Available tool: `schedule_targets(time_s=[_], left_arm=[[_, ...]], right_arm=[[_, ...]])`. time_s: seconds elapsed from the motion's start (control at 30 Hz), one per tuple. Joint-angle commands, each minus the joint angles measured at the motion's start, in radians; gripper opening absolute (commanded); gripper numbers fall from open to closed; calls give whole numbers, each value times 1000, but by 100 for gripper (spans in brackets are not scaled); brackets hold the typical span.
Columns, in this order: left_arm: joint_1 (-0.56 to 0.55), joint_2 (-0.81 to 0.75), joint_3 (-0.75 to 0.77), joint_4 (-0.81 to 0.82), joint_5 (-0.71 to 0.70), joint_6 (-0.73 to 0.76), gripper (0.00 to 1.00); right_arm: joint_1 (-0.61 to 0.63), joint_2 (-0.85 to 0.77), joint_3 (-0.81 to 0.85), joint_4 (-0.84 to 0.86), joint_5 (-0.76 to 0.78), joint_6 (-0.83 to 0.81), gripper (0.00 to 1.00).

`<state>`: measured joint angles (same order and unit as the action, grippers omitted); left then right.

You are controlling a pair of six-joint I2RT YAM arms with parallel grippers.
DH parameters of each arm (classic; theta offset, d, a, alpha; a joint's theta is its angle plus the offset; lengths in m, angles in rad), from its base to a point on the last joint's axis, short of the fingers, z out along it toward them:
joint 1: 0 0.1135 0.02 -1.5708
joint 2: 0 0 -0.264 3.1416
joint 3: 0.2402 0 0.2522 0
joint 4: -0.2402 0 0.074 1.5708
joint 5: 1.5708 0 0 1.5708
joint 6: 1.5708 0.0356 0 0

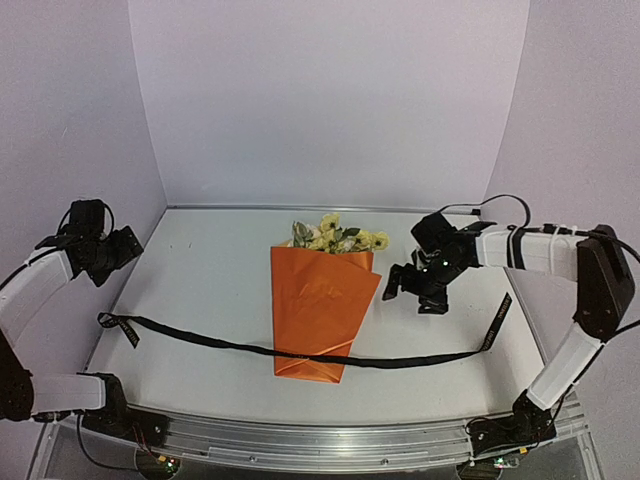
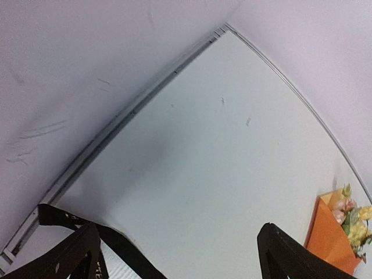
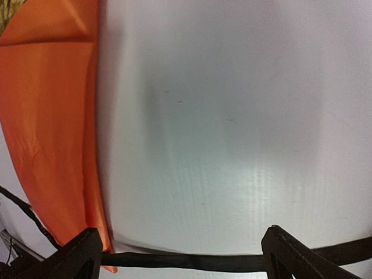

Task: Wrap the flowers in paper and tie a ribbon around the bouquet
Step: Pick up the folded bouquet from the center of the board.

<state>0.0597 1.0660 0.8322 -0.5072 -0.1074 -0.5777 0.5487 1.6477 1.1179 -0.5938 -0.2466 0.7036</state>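
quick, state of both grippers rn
Left gripper: open, holding nothing.
Right gripper: open, holding nothing; ribbon lies loose under it.

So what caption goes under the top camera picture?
Wrapped bouquet, black ribbon lying untied across its narrow end, both jaws open.

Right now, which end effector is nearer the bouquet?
Right. The right end effector is just off the bouquet's right edge; the left end effector is far off, by the table's left edge.
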Motion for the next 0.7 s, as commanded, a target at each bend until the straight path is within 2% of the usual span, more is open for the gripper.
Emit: schedule_targets(time_s=[0.0,0.2,0.33,0.53,0.67], left_arm=[[-157,7,-16,45,212,10,90],[-384,89,-117,194,374,-51,75],[-517,187,-139,283,407,-68,66],[-670,311,-130,396,452,-71,62],[-711,387,-130,452,460,-68,60]], right_arm=[[86,123,98,117,-40,27,98],[157,227,117,226,-45,98,96],[188,267,109,280,-48,131,94],[219,277,29,432,-48,204,89],[241,281,-25,528,-43,255,85]])
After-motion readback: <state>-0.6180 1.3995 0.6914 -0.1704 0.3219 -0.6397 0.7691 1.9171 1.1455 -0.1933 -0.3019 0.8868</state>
